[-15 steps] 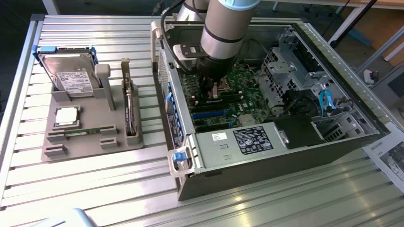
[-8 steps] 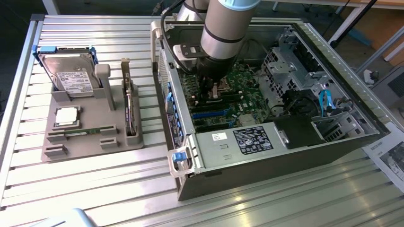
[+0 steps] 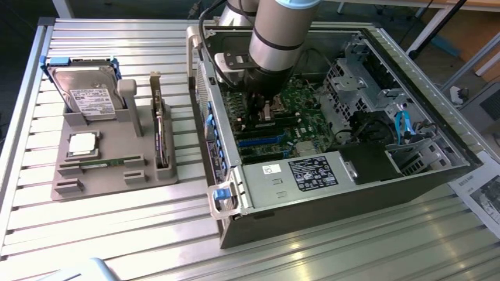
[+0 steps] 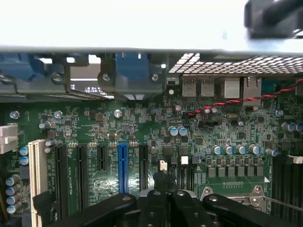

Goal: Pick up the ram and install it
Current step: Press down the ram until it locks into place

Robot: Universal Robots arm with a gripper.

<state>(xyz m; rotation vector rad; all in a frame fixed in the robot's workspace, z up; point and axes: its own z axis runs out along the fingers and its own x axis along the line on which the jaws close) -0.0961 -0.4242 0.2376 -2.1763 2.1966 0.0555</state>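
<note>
The ram (image 3: 105, 163) is a thin green stick lying flat in a front slot of the grey holder (image 3: 109, 178), at the exterior view's left. My gripper (image 3: 262, 114) is well apart from it, reaching down inside the open computer case (image 3: 328, 181) just above the green motherboard (image 4: 142, 123). In the wrist view the black fingers (image 4: 165, 201) are pressed together, shut, and I see no stick between them. They hover near the blue expansion slot (image 4: 122, 165), with dark memory slots (image 4: 286, 187) off to one side.
The holder also carries a hard drive (image 3: 90, 93), a square silver processor (image 3: 83, 144) and an upright dark expansion card (image 3: 158, 137). Inside the case sit a drive cage (image 3: 355, 82), blue cables (image 3: 402, 126) and the power supply (image 3: 312, 172). The case walls stand close around the arm.
</note>
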